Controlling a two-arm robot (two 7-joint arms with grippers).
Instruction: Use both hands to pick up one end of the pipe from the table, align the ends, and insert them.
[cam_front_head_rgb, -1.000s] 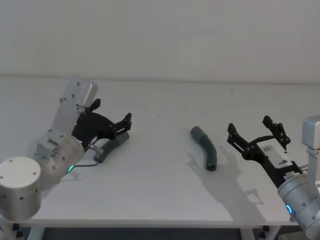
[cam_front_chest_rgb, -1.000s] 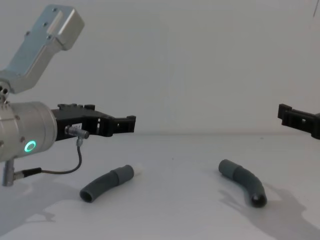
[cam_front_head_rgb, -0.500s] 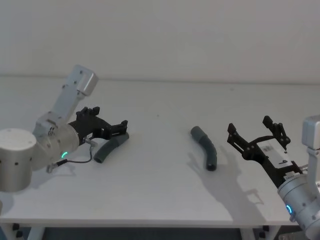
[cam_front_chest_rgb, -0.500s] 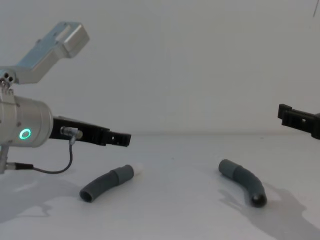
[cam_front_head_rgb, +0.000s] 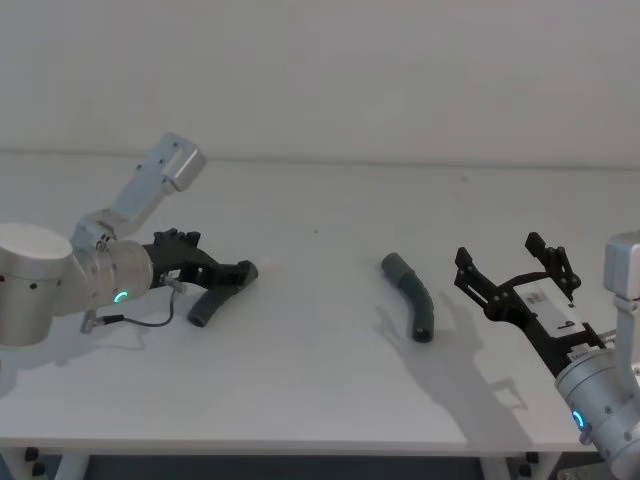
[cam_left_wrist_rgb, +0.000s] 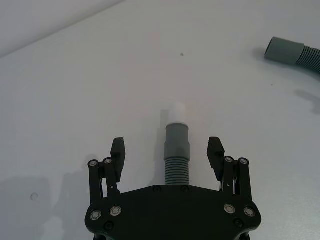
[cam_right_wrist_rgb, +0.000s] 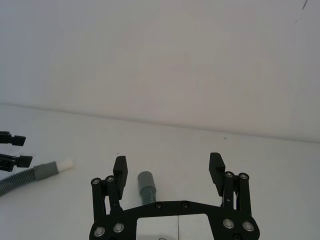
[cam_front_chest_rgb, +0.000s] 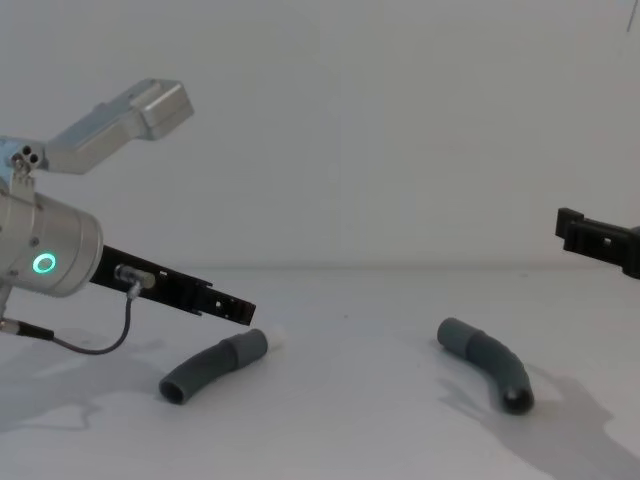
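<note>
Left arm is basically on its piece, right arm is hanging back

On the table (cam_front_head_rgb: 320, 200), the left gripper (cam_left_wrist_rgb: 166, 147) is tilted down at the left side with jaws wide open. The white-tipped piece (cam_left_wrist_rgb: 177, 150) sits right between them, with a gap on each side. Its long axis runs straight out along the gripper's reach, tip pointing away from the wrist, so I'd say a plain squeeze across the collar grabs it. The right gripper (cam_front_head_rgb: 498, 247) is open too, hovering at the right edge. The collared piece (cam_front_head_rgb: 412, 300) lies well apart from it, ahead and toward mid-table, mouth facing the far side.
</note>
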